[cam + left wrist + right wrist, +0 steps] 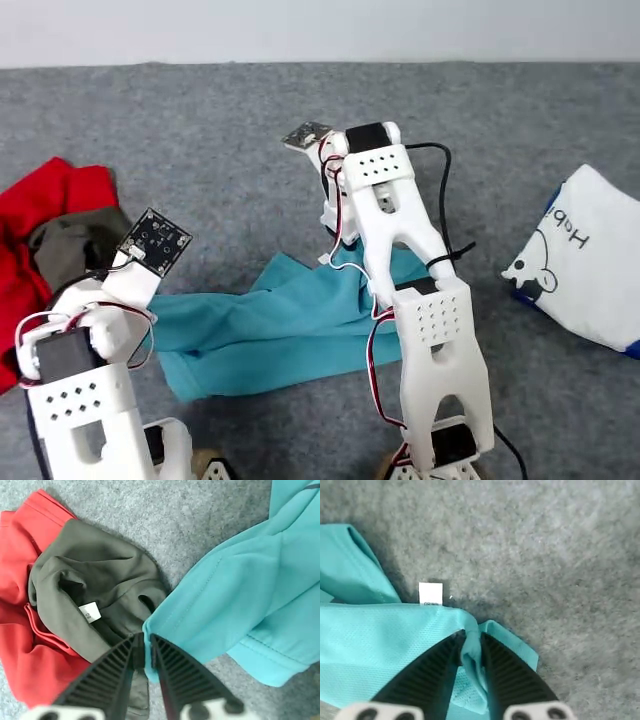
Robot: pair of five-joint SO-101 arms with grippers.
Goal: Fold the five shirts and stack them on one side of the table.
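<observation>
Teal shirt [270, 335] lies spread and rumpled on the table, mid-front, between the two arms. Left gripper [144, 644]: jaws nearly pressed together, pinching a thin hem edge of the teal shirt at its left end, right beside the olive shirt [90, 580]. Right gripper [472, 636]: jaws close together, nipping a bunched fold of teal fabric at the shirt's far right edge; a small white tag [430, 594] sits on the fabric edge near it.

Olive shirt is crumpled on top of the red shirt [22, 660], size label [90, 613] showing, and it touches the teal hem. In the high view the red shirt [40, 205] and olive shirt [65, 245] are heaped at the left edge of the table. White shirt [590, 255] with a printed drawing and blue trim lies at the right edge, well apart from the teal one, partly cut off by the frame.

Surface: grey felt-like cover [200, 130] over the whole table, fibrous texture. Plain white wall [300, 30] behind the far edge.
</observation>
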